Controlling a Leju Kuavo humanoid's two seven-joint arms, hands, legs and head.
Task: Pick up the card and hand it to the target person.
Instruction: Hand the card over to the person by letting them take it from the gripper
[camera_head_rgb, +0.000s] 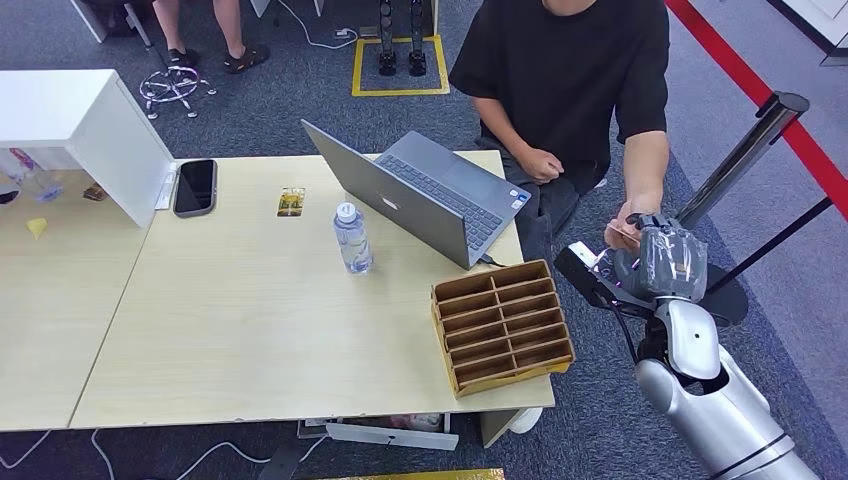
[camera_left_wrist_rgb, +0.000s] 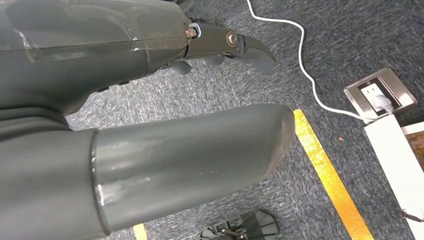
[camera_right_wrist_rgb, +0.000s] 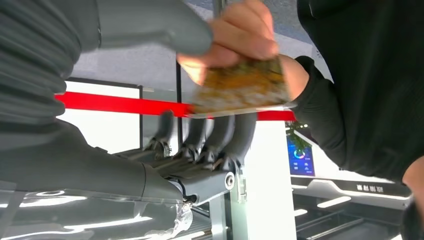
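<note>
My right hand is raised off the table's right end, in front of the person in a black shirt. In the right wrist view the yellow patterned card lies between my thumb and my dark fingers, which touch its underside. The person's hand grips the same card from the far side. In the head view that hand meets mine. My left hand hangs low over the grey carpet, fingers apart and holding nothing.
On the wooden table stand a grey laptop, a water bottle and a slotted wooden box. A second small yellow card and a black phone lie further back. A barrier post stands right of my arm.
</note>
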